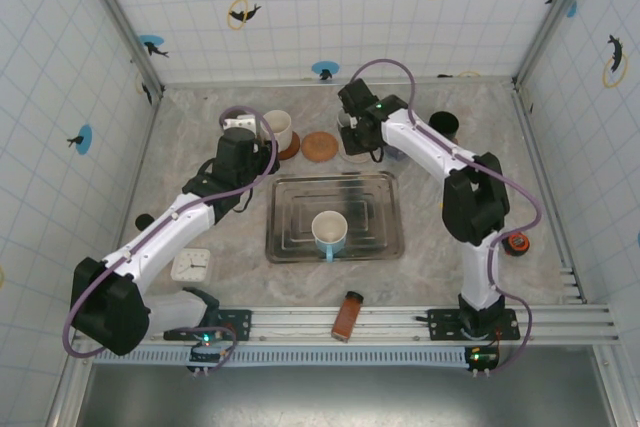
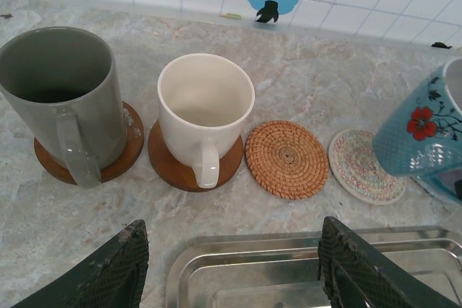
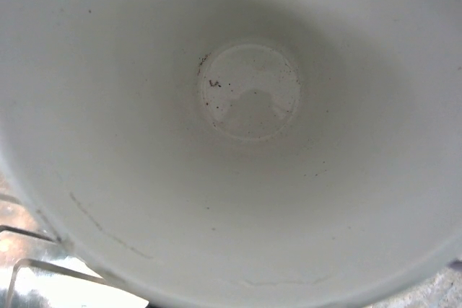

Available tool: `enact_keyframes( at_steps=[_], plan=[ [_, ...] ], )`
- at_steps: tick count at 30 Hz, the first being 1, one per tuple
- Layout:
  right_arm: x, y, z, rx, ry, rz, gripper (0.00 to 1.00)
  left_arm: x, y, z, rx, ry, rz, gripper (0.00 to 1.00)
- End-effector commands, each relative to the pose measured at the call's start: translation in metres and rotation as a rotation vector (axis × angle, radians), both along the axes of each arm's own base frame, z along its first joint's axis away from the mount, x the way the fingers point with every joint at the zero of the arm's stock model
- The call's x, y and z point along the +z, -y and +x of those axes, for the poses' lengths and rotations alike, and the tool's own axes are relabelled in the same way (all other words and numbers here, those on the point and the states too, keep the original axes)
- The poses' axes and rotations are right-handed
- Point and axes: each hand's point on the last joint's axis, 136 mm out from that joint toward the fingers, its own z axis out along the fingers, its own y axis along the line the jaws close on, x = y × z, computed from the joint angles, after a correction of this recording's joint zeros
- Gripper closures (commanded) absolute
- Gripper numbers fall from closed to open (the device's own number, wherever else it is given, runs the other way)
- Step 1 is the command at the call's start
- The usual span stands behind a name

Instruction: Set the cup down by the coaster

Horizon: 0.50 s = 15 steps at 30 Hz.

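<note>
A blue floral cup [image 2: 419,135] hangs tilted just above the table at the right edge of the left wrist view, over the far side of a round patterned coaster [image 2: 357,167]. My right gripper [image 1: 362,127] is shut on it, and the cup's white inside [image 3: 245,135] faces the right wrist camera. An empty woven rattan coaster [image 2: 287,159] [image 1: 320,145] lies just left of the patterned one. My left gripper [image 2: 231,272] [image 1: 262,165] stands open and empty over the back edge of the metal tray [image 2: 289,250].
A white mug [image 2: 206,106] and a grey mug [image 2: 61,88] each stand on a wooden coaster left of the rattan one. Another blue cup [image 1: 329,232] sits in the tray [image 1: 275,237]. A black cup [image 1: 443,125], a small clock [image 1: 190,264] and a brown bottle [image 1: 348,315] lie around.
</note>
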Motion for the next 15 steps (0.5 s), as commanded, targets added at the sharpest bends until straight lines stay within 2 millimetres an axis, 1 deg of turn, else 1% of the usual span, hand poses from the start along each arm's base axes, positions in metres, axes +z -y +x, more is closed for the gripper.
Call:
enact_keyframes(
  at_steps=[1, 5, 15],
  plan=[
    [0.012, -0.001, 0.015, 0.002, 0.033, 0.008, 1.00, 0.011, 0.000, 0.006, -0.003, 0.027, -0.007, 0.37],
    [0.002, 0.001, 0.019, -0.012, 0.021, 0.009, 1.00, 0.009, 0.000, 0.007, -0.004, 0.023, -0.003, 0.37],
    [-0.013, 0.006, 0.023, -0.040, 0.007, 0.036, 1.00, 0.006, 0.002, 0.008, -0.008, 0.014, -0.005, 0.37]
  ],
)
